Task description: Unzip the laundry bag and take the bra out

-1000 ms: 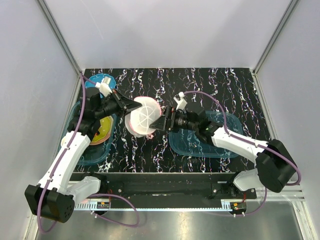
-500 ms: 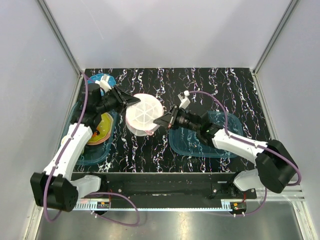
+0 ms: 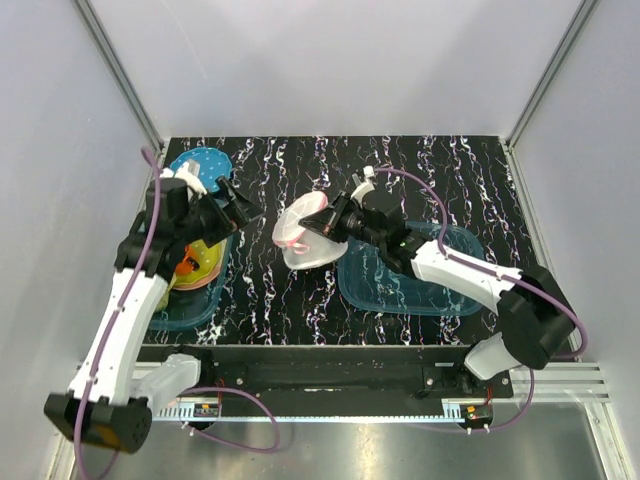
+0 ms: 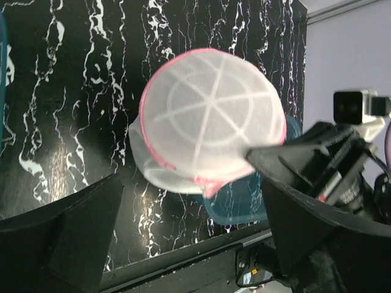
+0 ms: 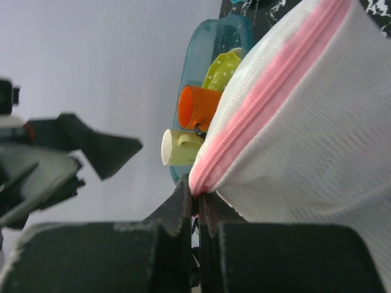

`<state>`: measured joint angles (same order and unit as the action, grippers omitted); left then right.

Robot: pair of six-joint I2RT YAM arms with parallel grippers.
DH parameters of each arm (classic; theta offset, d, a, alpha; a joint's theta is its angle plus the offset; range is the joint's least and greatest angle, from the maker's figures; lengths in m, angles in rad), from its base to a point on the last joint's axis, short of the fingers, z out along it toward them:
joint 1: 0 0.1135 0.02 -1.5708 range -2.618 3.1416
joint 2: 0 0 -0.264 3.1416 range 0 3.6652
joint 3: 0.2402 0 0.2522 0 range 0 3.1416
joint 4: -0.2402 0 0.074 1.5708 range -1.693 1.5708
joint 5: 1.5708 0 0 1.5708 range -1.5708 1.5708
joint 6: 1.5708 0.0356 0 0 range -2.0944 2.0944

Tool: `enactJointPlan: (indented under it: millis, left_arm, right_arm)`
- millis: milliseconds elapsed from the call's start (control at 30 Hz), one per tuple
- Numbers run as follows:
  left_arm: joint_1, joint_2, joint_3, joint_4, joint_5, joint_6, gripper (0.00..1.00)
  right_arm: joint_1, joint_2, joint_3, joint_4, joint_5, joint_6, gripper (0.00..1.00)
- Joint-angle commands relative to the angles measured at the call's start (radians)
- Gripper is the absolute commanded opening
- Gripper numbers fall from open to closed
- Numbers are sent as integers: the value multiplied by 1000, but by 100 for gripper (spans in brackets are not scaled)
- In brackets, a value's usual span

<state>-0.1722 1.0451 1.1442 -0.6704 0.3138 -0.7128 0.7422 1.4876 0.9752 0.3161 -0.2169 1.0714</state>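
- right hand (image 3: 320,222) clamped tight on the laundry bag (image 3: 303,243), right at its pink zipper trim (image 5: 256,116)
- left hand (image 3: 243,207) just left of the bag, spread wide, holding nothing

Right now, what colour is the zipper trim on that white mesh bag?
Pink. The zipper trim of the laundry bag shows best in the right wrist view.

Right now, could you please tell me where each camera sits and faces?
Top external: above, behind, looking down on the black marbled table; both arms show.
Left wrist: over its open left tool, facing the round white mesh laundry bag.
Right wrist: along its shut right tool, pinching the bag's pink zipper trim.
Shared: every view shows the bag.
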Motion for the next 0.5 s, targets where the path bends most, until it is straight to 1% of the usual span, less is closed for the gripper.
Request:
enactJointPlan:
  millis: [0, 33, 67, 100, 133, 233, 267, 367, 400, 467]
  left_arm:
    - [-4, -130, -127, -29, -50, -71, 99]
    - [-4, -149, -203, 10, 14, -132, 99]
    - [-4, -166, -252, 56, 43, -167, 99]
    - [-4, -175, -292, 143, 71, -203, 99]
    - [-4, -178, -370, 191, 120, -233, 99]
    - [-4, -154, -469, 351, 191, -359, 99]
    - [-4, -146, -483, 412, 195, -376, 99]
    - [-4, -123, -520, 486, 203, -439, 99]
    - [-3, -120, -532, 553, 211, -462, 99]
    - [-3, -117, -567, 627, 219, -534, 99]
  right_arm:
    - [2, 30, 62, 35, 36, 25, 0]
    - [2, 36, 60, 40, 31, 28, 0]
    - [3, 45, 62, 43, 22, 33, 0]
    - [2, 49, 59, 47, 19, 35, 0]
    - [2, 51, 57, 48, 16, 38, 0]
    - [2, 46, 43, 49, 11, 39, 0]
    - [2, 37, 39, 49, 11, 39, 0]
    - [3, 13, 19, 51, 11, 33, 0]
    - [3, 8, 14, 52, 8, 32, 0]
    - [2, -4, 10, 57, 1, 27, 0]
